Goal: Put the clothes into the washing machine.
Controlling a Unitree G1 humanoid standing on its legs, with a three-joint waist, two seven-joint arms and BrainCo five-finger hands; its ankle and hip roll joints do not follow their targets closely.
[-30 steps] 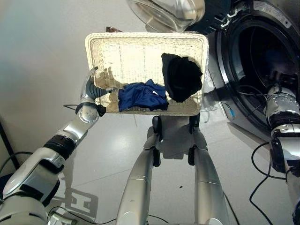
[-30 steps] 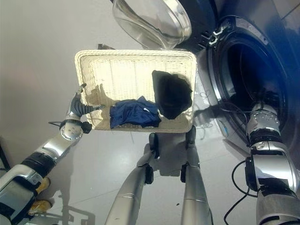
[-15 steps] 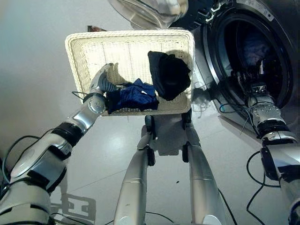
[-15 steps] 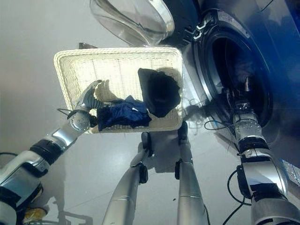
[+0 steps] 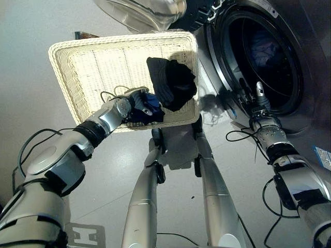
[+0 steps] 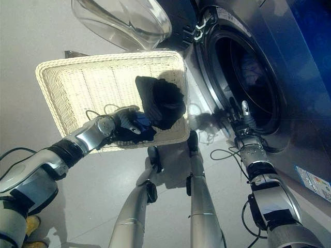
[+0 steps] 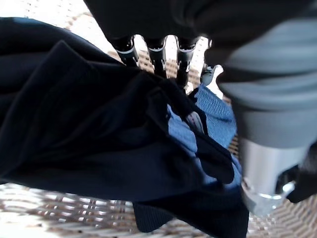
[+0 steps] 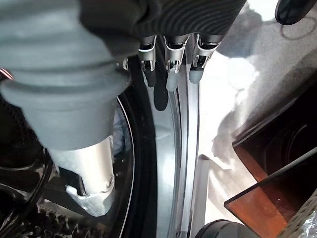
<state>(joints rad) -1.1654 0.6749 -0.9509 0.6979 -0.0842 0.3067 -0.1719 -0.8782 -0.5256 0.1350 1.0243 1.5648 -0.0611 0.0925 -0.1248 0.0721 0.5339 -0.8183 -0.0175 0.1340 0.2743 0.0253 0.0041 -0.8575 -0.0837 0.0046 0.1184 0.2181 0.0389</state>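
Since a second ago the left hand (image 5: 135, 105) has moved from the basket's near left rim onto the blue garment (image 5: 147, 109), and the right hand (image 5: 258, 99) has drawn back out of the drum to the front of the opening. At the left hand, the wrist view shows the fingers (image 7: 154, 53) bent down into the dark blue cloth, which bunches up between them and the thumb, but the hand is open around the garment and has not yet gripped it. That garment lies at the near edge of the white wicker basket (image 5: 88, 62), around the middle of that edge. A black garment (image 5: 170, 82) is heaped just beside it against the basket's right wall, its lower edge touching the blue one. On the other side, the right hand hangs at the lower rim of the washing machine (image 6: 235, 67) opening with fingers (image 8: 171, 74) straight and nothing in them. Something pale blue (image 5: 264, 49) lies inside the drum. Beyond the basket's far edge stands the open glass door (image 6: 121, 20).
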